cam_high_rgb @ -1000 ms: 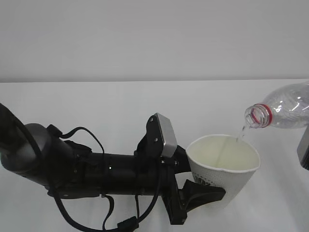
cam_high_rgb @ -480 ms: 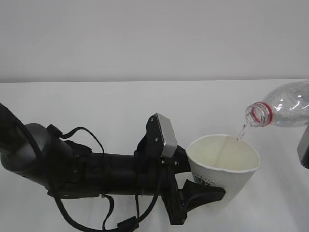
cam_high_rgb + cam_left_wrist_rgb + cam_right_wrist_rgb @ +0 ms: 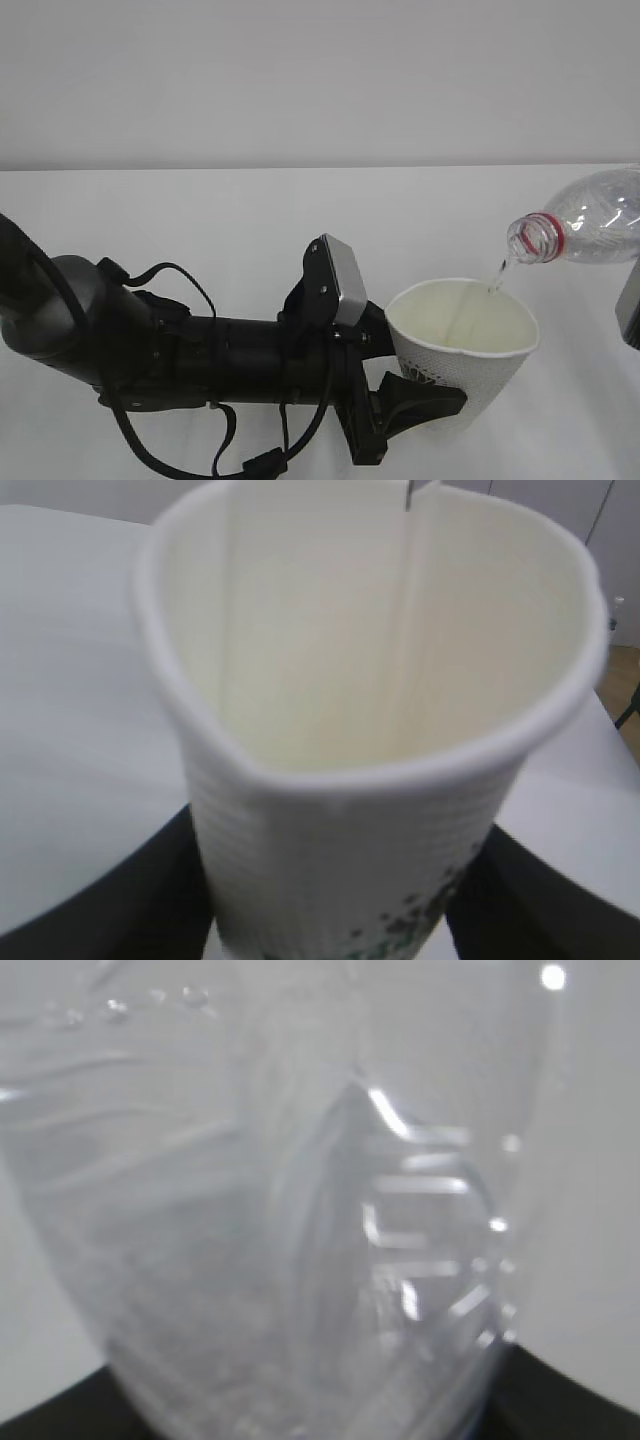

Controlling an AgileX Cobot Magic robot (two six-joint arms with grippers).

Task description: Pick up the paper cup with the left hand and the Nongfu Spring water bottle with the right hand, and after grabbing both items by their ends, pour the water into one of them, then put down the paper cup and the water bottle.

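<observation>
Exterior view, pouring stage. The paper cup [image 3: 463,345] is shown at lower centre-right of the frame, held clear of the white counter [image 3: 200,220] by the left hand [image 3: 200,350], whose end effector [image 3: 420,395] is closed about the cup's lower wall from the left. In the left wrist view the cup's rim [image 3: 370,770] is seen pressed out of round, with dark fingers [image 3: 100,900] at either side of the base. The Nongfu Spring water bottle [image 3: 590,225] is seen at the right edge of the frame, tipped nearly level, its open mouth and red neck ring [image 3: 552,238] directed down and left, above the cup's far right rim. A thin stream of the water [image 3: 497,277] is seen falling from the mouth to just inside that rim. The right hand [image 3: 630,305] is only partly in frame; in the right wrist view its end effector [image 3: 320,1400] is seen closed about the bottle's ribbed body [image 3: 300,1220], which fills the picture.

Hazards, as judged: the stream is landing close to the rim, so a slight drift of either arm could send water onto the counter. The squeezed cup wall may buckle as weight is added. A steeper tilt could bring a sudden gush and overshoot.
</observation>
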